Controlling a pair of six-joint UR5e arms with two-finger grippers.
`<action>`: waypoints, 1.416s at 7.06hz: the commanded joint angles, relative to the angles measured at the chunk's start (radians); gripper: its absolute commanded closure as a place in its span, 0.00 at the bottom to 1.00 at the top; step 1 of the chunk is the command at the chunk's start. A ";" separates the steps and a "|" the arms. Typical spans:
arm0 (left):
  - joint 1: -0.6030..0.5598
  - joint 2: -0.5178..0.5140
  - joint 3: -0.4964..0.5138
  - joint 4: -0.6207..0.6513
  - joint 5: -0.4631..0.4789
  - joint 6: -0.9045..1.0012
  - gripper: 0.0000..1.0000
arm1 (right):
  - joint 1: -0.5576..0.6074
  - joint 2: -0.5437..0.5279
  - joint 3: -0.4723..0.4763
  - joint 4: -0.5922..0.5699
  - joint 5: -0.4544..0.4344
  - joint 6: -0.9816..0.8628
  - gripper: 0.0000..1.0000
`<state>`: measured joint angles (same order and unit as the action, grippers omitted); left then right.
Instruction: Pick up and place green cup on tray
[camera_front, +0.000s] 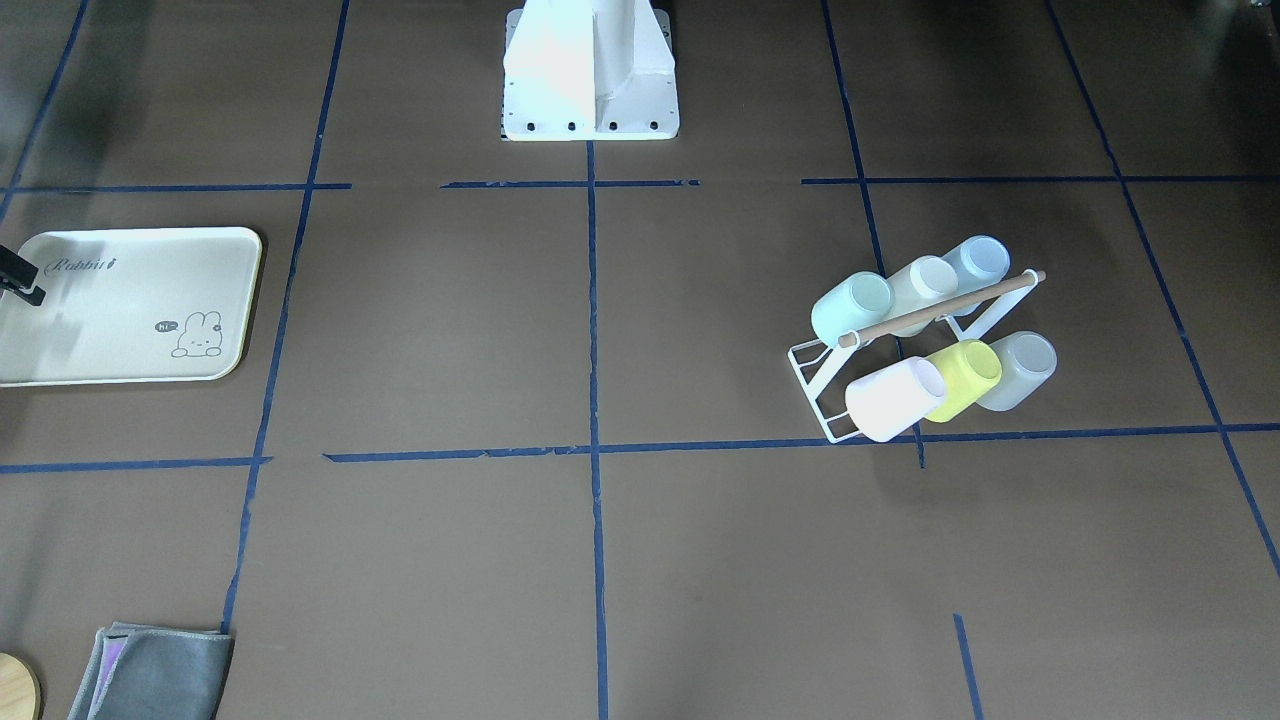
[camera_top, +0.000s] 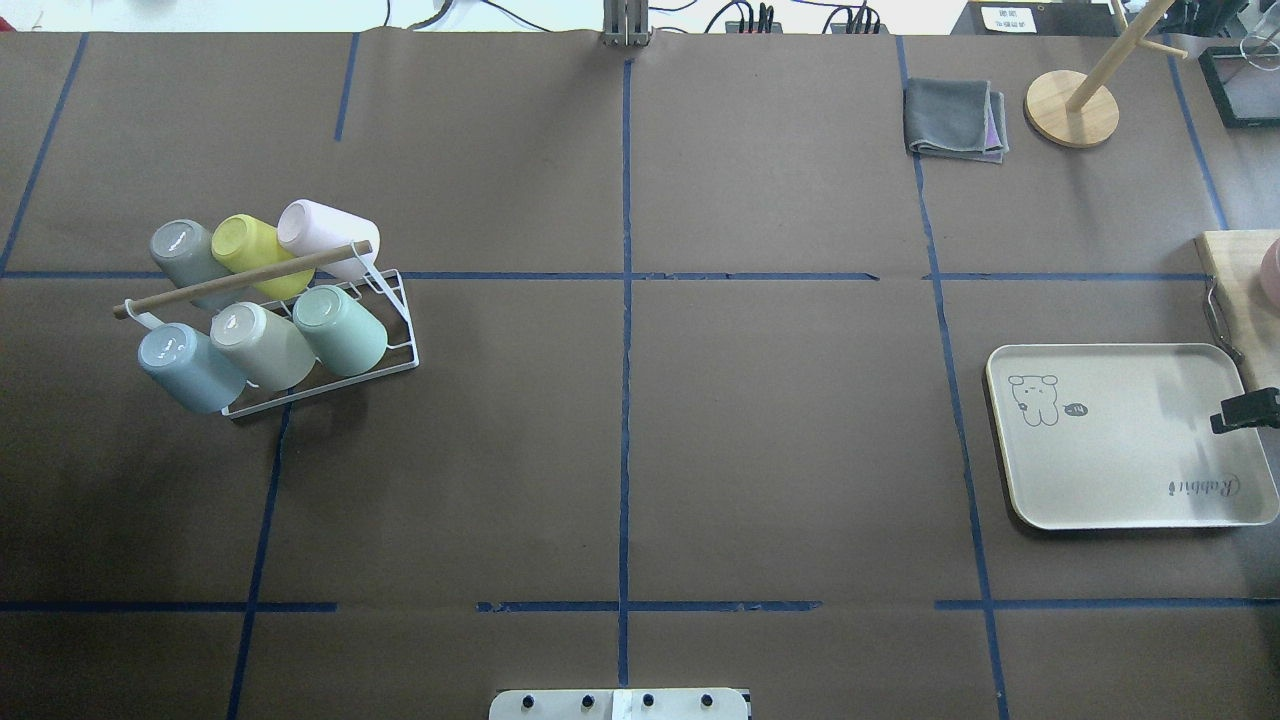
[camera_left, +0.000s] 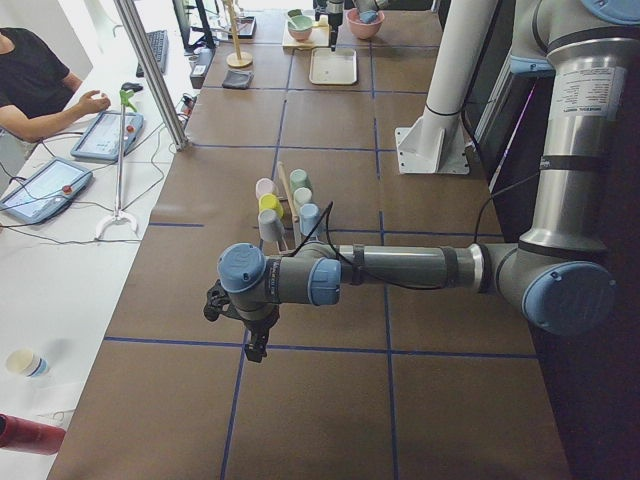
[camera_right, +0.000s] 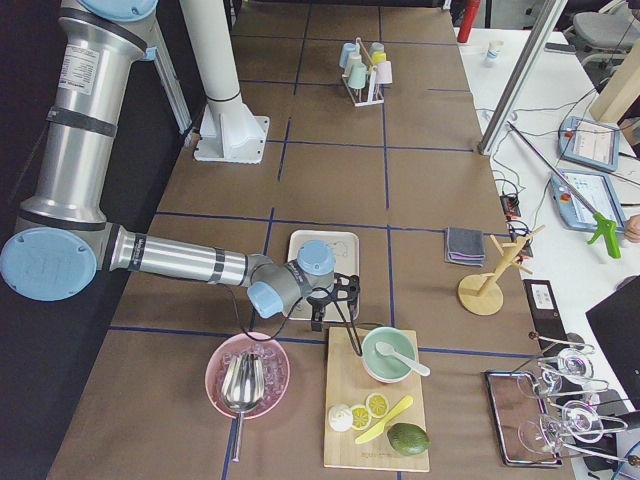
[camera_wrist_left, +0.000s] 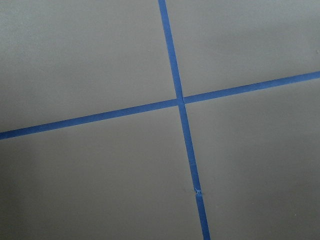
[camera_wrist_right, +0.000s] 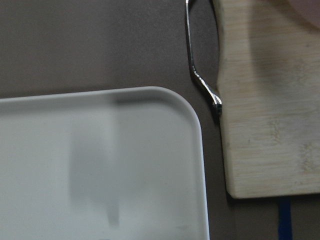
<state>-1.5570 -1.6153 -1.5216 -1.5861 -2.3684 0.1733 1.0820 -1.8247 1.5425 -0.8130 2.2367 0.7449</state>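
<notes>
The green cup (camera_top: 340, 330) (camera_front: 851, 308) (camera_left: 299, 181) lies on its side in a white wire rack (camera_top: 398, 305), at the end of the row nearest the table's middle. The cream tray (camera_top: 1120, 440) (camera_front: 130, 310) (camera_right: 310, 245) (camera_wrist_right: 100, 165) lies bare on the far side of the table from the rack. My right gripper (camera_top: 1240, 412) (camera_front: 25, 280) (camera_right: 335, 310) hangs open over the tray's outer edge, holding nothing. My left gripper (camera_left: 248, 340) shows only in the left side view, low over bare table well short of the rack; I cannot tell its state.
Yellow (camera_top: 250, 250), pink, grey, cream and blue (camera_top: 185, 365) cups share the rack under a wooden bar. A cutting board (camera_top: 1245, 290) (camera_wrist_right: 265, 100) and a metal handle (camera_wrist_right: 200, 75) border the tray. A grey cloth (camera_top: 955, 120) and a wooden stand (camera_top: 1072, 108) sit beyond it.
</notes>
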 joint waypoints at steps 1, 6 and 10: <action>0.000 0.000 0.000 -0.002 0.000 0.000 0.00 | -0.007 -0.004 -0.019 0.005 0.009 0.001 0.05; 0.000 0.002 0.000 -0.002 0.000 0.000 0.00 | -0.005 -0.018 -0.018 0.005 0.031 0.001 0.77; 0.000 0.000 0.000 -0.002 0.001 0.000 0.00 | -0.002 -0.030 0.020 0.059 0.026 0.002 1.00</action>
<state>-1.5570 -1.6141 -1.5217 -1.5877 -2.3677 0.1733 1.0774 -1.8458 1.5419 -0.7925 2.2672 0.7458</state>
